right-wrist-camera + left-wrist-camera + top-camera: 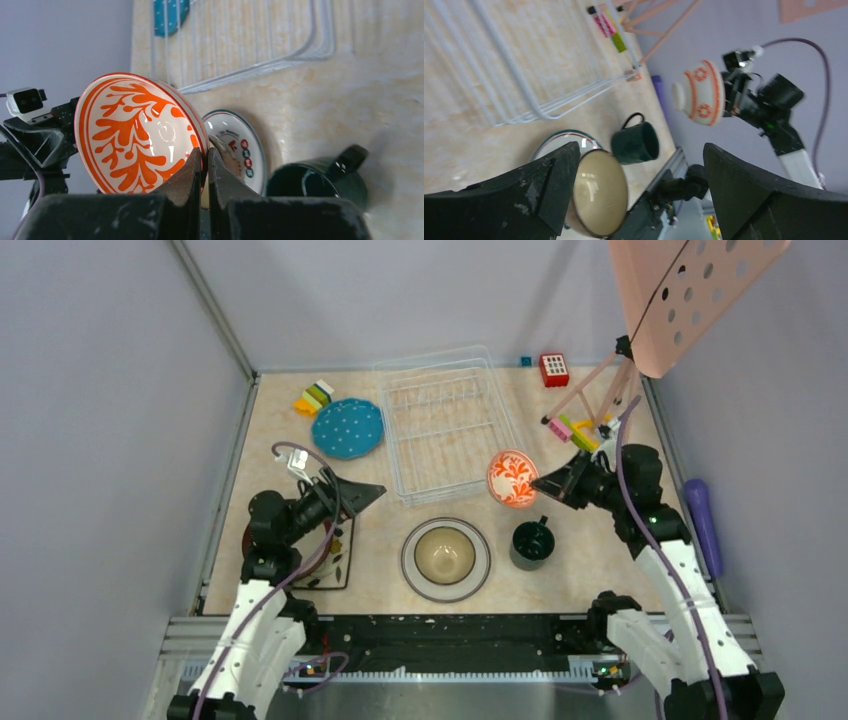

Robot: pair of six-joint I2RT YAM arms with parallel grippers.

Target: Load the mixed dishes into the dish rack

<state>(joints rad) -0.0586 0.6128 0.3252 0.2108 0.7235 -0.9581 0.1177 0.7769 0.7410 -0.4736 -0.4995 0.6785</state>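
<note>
My right gripper (548, 483) (206, 156) is shut on the rim of the orange-white bowl (512, 478) (135, 132), holding it tilted in the air just off the near right corner of the white wire dish rack (445, 420). My left gripper (362, 498) (641, 170) is open and empty, above the square leaf-patterned plate (340, 565). The brown bowl (444, 553) (599, 192) sits on the grey-rimmed plate (412, 575) (242, 145). The dark green mug (531, 542) (636, 142) stands to its right. The blue dotted plate (347, 428) lies left of the rack.
A pink perforated board (690, 290) on a tripod stands at the back right. Toy blocks lie by the blue plate (315, 397), right of the rack's back right corner and at the tripod's feet (575, 430). A purple object (703, 520) lies past the right edge.
</note>
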